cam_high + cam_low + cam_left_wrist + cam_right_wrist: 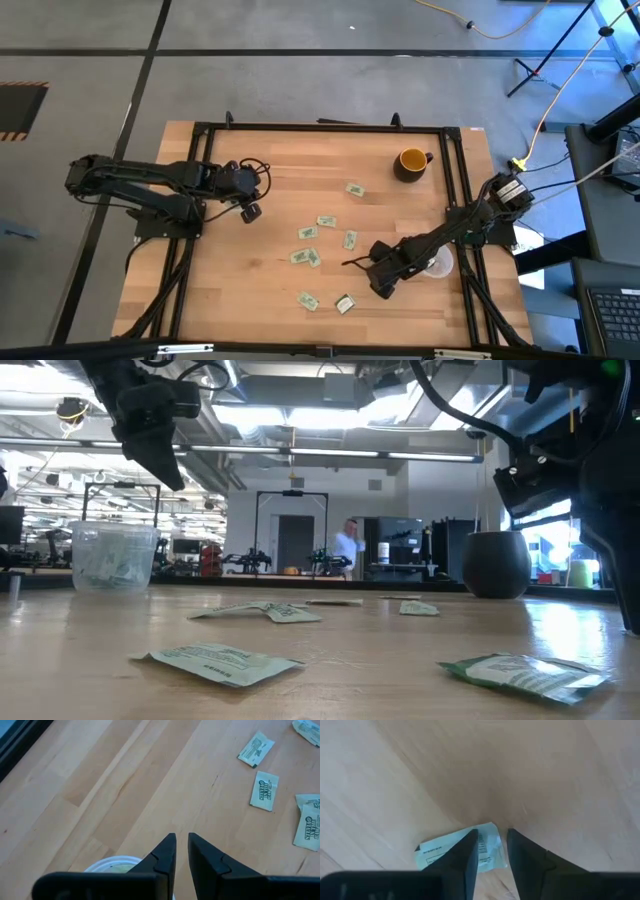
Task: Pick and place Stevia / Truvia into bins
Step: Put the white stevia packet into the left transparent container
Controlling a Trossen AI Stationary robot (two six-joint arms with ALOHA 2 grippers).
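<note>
Progress looks partial, as I judge it: the clear cup (115, 556) on the left of the low view already holds several packets, while roughly eight packets (307, 257) still lie scattered over the middle of the worktop (250, 290). The second cup (438, 264) sits at the worktop's right edge, partly under the right arm, and its contents cannot be made out. The right tool (490, 851) is down at the wood with its fingers still part open at the edge of one pale green packet (455, 854), lying flat on the worktop. The left tool (181, 851) hovers over the first cup's rim (115, 865) with fingers nearly together and nothing between them. Packets in the left wrist view read "STEVIA" (263, 791); smaller print is illegible. The yellow mug (411, 161) is unlabelled.
</note>
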